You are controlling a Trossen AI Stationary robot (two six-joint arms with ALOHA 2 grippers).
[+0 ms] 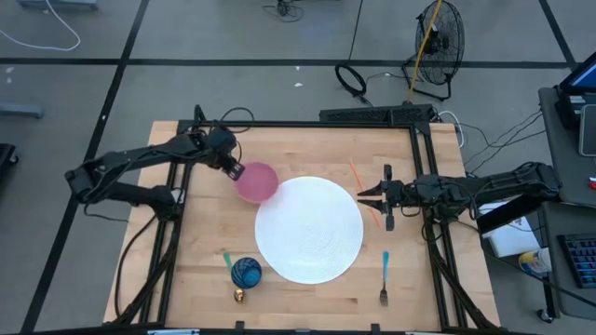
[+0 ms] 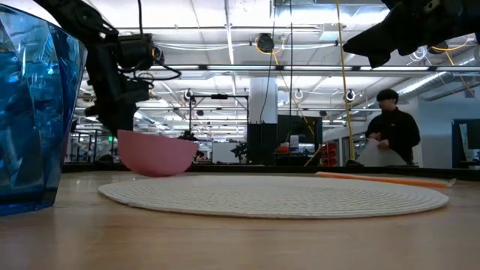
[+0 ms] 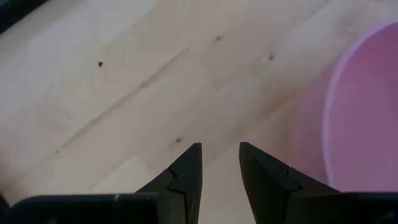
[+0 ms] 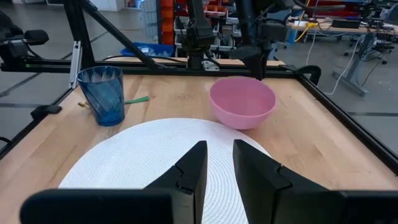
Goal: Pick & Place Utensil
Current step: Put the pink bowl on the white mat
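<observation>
On the wooden table (image 1: 186, 270): two arms, a round mat, and a fork lying free.

Centred on the table is a white woven placemat (image 1: 309, 229). At its 10 o'clock edge sits a pink bowl (image 1: 256, 181), with the left gripper (image 1: 233, 168) just beside the bowl's rim, fingers a narrow gap apart and holding nothing. At the mat's 3 o'clock edge hovers the right gripper (image 1: 363, 196), also narrowly parted and empty. The fork (image 1: 384, 278), teal-handled, lies at about 4 o'clock, off the mat near the table's front edge. A blue cup (image 1: 246, 272) stands at 7 o'clock. An orange straw (image 1: 358, 178) lies at 2 o'clock. Beyond the table a person (image 2: 390, 127) stands.
</observation>
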